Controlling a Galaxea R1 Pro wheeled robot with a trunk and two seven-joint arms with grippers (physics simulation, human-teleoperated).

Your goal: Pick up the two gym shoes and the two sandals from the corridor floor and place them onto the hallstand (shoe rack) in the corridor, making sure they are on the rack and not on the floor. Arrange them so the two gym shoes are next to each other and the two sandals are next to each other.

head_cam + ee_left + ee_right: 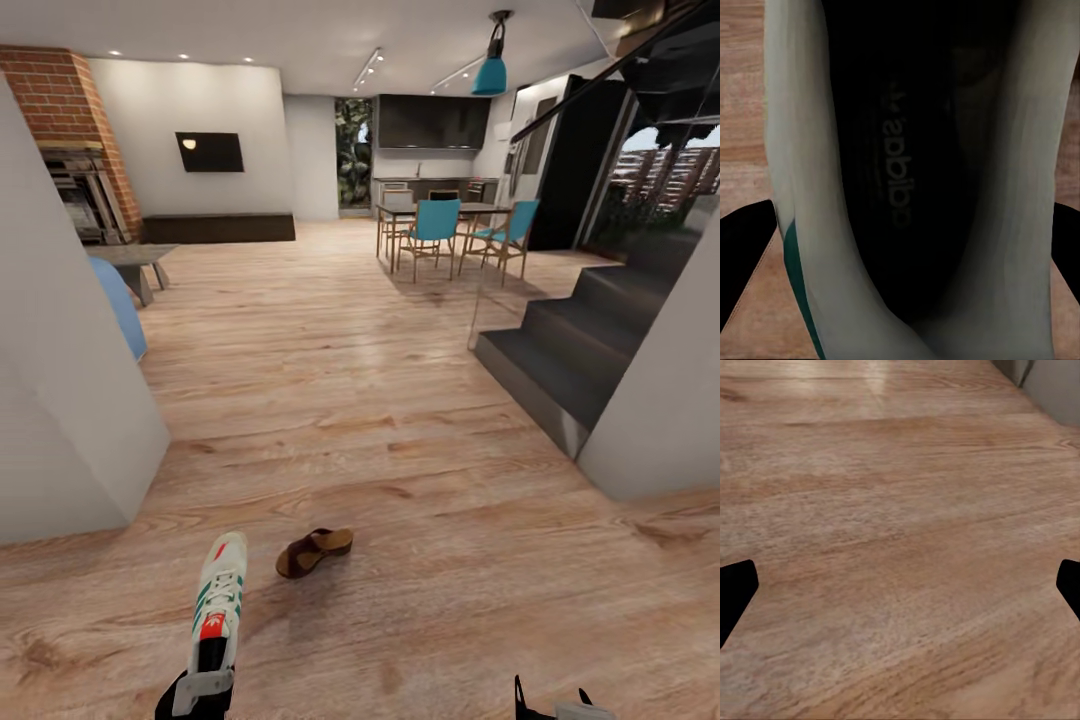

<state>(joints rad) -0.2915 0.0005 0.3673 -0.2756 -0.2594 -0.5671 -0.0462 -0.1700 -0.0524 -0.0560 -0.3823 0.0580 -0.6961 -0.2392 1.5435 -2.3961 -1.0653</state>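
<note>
A white gym shoe (pixel 220 590) with green stripes and a red tongue patch hangs above the corridor floor (pixel 400 420) at the near left, toe pointing away from me. My left gripper (pixel 203 685) is shut on its heel end. In the left wrist view the shoe's dark inside (pixel 900 172) sits between the black fingertips (pixel 742 262). One brown sandal (pixel 313 551) lies on the planks just right of the shoe. My right gripper (pixel 550 708) stands open over bare floor (pixel 900 510). The hallstand, the other gym shoe and the other sandal are out of view.
A white wall corner (pixel 70 420) juts in at the left. Dark stairs (pixel 570 350) and a white wall block (pixel 670 400) stand at the right. Farther off are a dining table with teal chairs (pixel 440 230) and a brick fireplace (pixel 80 150).
</note>
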